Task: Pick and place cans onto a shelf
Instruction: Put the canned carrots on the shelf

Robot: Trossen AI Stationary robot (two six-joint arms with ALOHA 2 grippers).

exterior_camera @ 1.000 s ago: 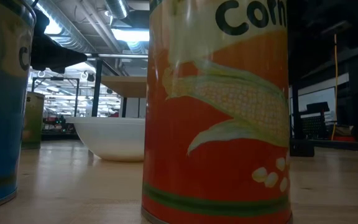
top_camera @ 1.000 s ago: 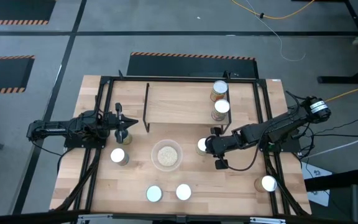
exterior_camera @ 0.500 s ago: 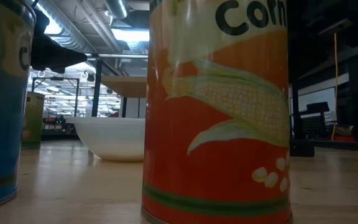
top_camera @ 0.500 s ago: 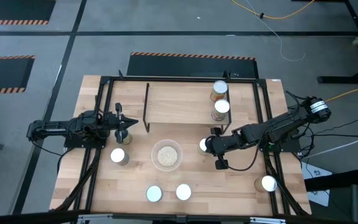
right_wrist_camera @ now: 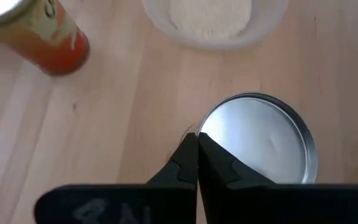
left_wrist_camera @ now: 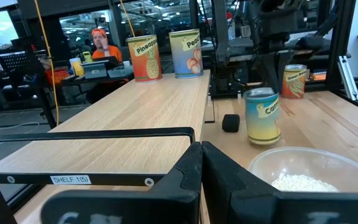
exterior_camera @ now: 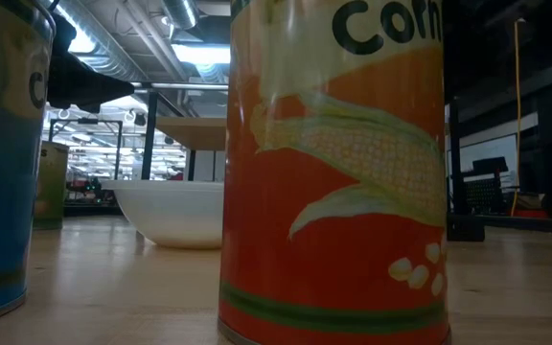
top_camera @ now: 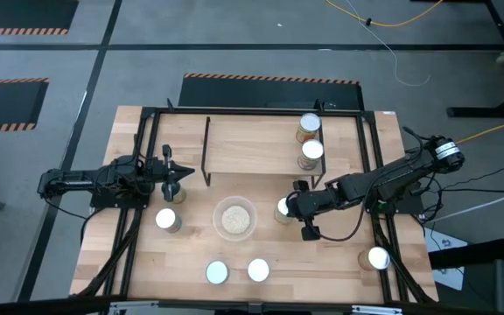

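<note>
- Leftmost, the left gripper [top_camera: 175, 176] hangs at the shelf's [top_camera: 261, 144] 9 o'clock edge, fingers clenched on nothing; its wrist view shows the two fingertips pressed together over the board.
- At about 6 o'clock from that gripper, two cans stand on the table [top_camera: 339, 254].
- Next, the clear bowl [top_camera: 234, 218] sits mid-table holding a pale, grainy filling; the low view shows its white wall [exterior_camera: 171, 213] behind a corn-labelled can [exterior_camera: 333, 163].
- Two cans [top_camera: 216, 272] [top_camera: 258, 269] stand near the table's front edge, at roughly 6 o'clock from the bowl.
- At the bowl's 3 o'clock, the right gripper [top_camera: 290, 207] is shut, fingertips together at the rim of a silver-topped can [right_wrist_camera: 257, 143], holding it.
- Two cans [top_camera: 310, 125] [top_camera: 311, 152] stand on the shelf board.
- Farthest right, a can [top_camera: 376, 258] stands near the table's 4 o'clock corner.
</note>
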